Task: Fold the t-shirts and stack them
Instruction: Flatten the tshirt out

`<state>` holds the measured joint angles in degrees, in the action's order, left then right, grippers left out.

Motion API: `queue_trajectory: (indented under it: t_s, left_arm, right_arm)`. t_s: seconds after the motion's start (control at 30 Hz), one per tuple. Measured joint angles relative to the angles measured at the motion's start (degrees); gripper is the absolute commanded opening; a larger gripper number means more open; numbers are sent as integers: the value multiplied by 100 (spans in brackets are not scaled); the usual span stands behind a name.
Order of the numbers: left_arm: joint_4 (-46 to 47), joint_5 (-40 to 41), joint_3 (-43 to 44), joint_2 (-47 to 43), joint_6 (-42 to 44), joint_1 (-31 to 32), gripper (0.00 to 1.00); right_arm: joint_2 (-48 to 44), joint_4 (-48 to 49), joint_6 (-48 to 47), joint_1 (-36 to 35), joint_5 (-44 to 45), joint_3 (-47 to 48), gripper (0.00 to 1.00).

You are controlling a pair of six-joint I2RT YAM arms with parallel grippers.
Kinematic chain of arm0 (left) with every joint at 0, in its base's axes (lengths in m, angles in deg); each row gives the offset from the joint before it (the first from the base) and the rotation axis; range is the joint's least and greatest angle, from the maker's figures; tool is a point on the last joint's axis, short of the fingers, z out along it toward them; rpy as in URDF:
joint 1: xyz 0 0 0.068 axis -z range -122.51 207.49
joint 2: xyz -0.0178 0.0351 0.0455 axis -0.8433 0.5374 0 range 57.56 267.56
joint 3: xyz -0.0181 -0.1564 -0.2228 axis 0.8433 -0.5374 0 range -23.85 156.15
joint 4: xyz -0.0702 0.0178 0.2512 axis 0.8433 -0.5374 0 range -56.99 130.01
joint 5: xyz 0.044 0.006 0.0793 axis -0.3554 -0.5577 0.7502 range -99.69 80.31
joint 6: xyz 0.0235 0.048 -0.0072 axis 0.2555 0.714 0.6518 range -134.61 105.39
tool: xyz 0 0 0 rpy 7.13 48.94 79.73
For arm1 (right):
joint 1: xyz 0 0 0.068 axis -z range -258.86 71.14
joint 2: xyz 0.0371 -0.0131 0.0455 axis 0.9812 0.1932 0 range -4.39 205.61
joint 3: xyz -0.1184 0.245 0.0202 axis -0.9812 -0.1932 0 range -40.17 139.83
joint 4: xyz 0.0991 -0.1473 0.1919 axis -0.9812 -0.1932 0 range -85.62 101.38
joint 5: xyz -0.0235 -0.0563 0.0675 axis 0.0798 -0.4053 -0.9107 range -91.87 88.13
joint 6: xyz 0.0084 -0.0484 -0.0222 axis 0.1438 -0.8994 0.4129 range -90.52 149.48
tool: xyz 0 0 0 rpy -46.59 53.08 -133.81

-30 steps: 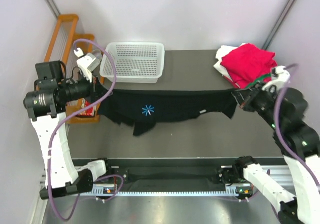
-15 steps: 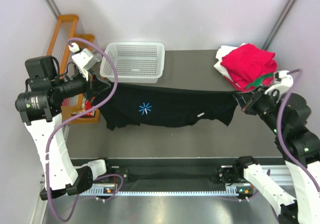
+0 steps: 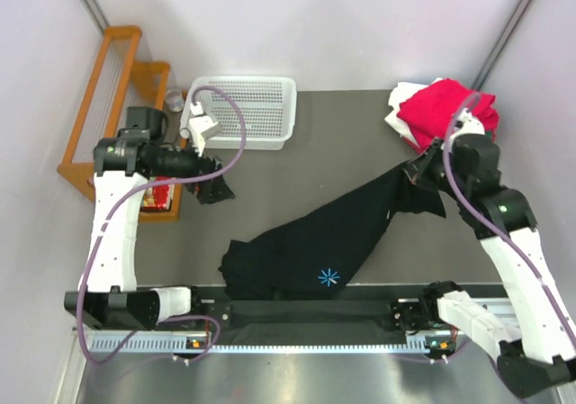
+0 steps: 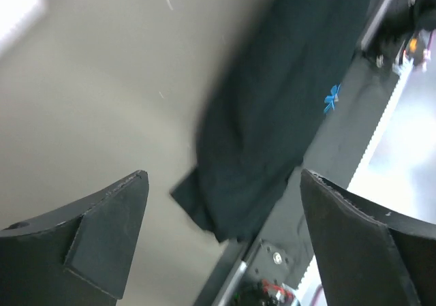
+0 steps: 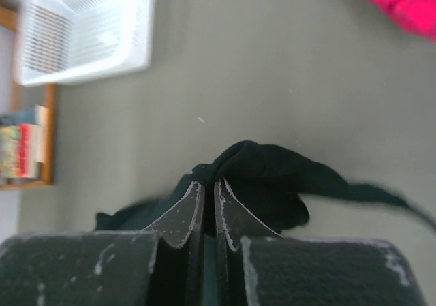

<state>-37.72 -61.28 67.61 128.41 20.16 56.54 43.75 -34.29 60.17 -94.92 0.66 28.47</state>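
Your right fingers (image 5: 182, 214) clench the large black cloth t-shirt (image 3: 315, 242); your left fingers (image 4: 102, 241) gape empty. Take its slumped near end with them, then spread it flat on the tabletop (image 3: 346, 127).

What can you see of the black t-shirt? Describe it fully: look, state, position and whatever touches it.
The black t-shirt is soft, dull, wrinkled cloth, unfolded, with a small light-blue starburst mark near its lower end. It stretches diagonally across the grey table: one end is pinched in the shut right gripper at the right, and the rest trails down to a bunched heap at the table's near edge. The open left gripper is apart from it.
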Motion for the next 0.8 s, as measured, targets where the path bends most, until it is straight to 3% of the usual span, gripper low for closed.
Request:
queue_trajectory:
  t_s: [0.27, 0.37, 0.53, 0.8]
  left_arm:
    - [-2, 588, -433, -63, -87, 306, 98]
    - [83, 903, -737, -291, -334, 343, 92]
    - [313, 1788, -1279, -149, -791, 584, 72]
    - [557, 2577, -1873, 262, -1088, 1034, 58]
  right_arm:
    - [389, 177, 39, 160, -177, -339, 0]
    - [319, 188, 39, 162, -212, -339, 0]
    - [212, 55, 39, 162, -229, -339, 0]
    - [-518, -737, -24, 170, -192, -868, 0]
